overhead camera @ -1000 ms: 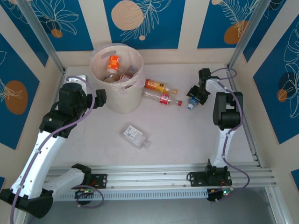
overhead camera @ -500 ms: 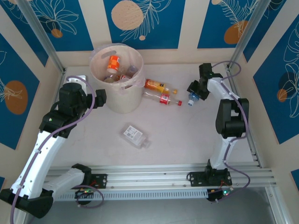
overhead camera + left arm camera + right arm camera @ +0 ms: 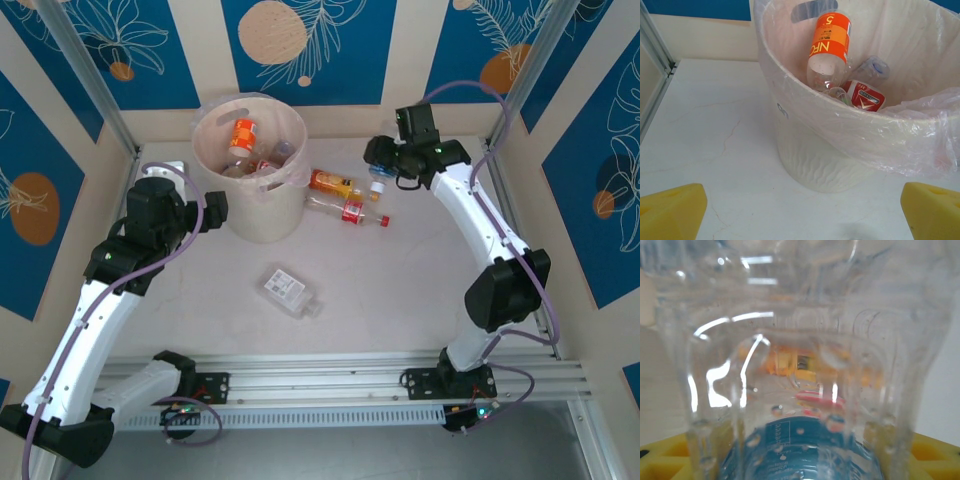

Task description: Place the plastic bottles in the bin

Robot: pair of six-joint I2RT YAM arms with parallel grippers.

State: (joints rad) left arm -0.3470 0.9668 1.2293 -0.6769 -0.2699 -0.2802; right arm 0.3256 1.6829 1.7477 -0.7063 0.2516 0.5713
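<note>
Top external view has the right claw [image 3: 378, 172] clenched on a blue-labelled bottle [image 3: 378, 183] above the worktop [image 3: 400, 280], the bin [image 3: 262, 215] lying off to that claw's left beyond two loose bottles [image 3: 352, 210], with the left claw [image 3: 214, 209], released wide, just beside the bin.

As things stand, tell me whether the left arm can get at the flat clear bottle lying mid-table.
Probably yes. The left gripper, open and empty, faces the bin; the flat clear bottle lies alone nearby, nothing between them. It would need to swing round.
</note>
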